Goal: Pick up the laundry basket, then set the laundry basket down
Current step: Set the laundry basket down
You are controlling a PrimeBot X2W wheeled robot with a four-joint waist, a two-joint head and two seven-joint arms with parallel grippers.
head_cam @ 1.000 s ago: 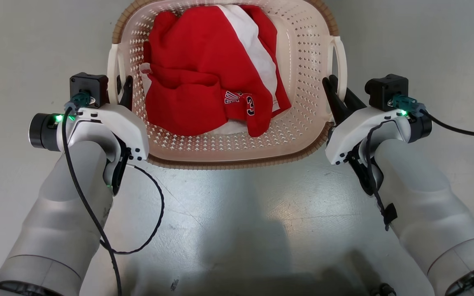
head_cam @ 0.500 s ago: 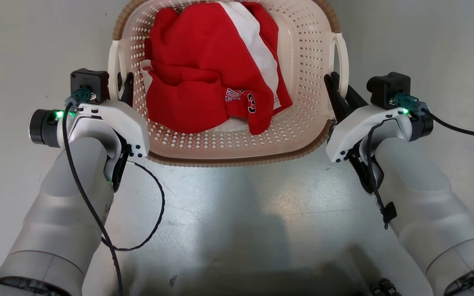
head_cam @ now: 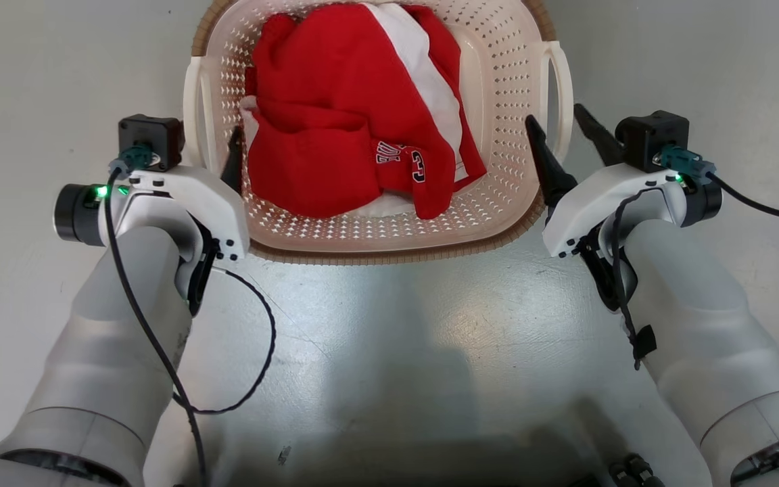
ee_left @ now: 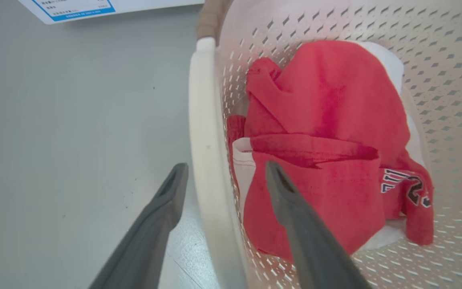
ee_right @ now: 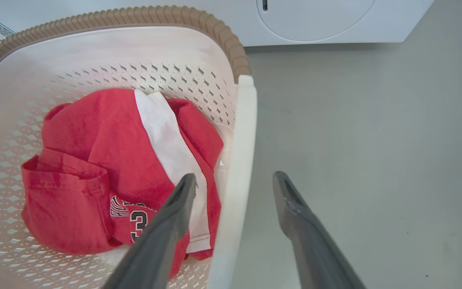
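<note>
While the basket (head_cam: 389,256) stands on the floor (head_cam: 389,352) near me, my left end effector (ee_left: 226,165) is released, one finger on each side of the left handle (ee_left: 203,120); my right end effector (ee_right: 235,176) is released the same way at the right handle (ee_right: 243,140). A red shirt (head_cam: 335,122) lies inside.

A: What sort of place do we record here?

B: We record a laundry area. Evidence: a white washing machine (ee_right: 395,20) with a round door, standing on a bare grey floor (head_cam: 389,325); a laundry basket (head_cam: 389,256) holding a red garment (head_cam: 335,122) before it.
</note>
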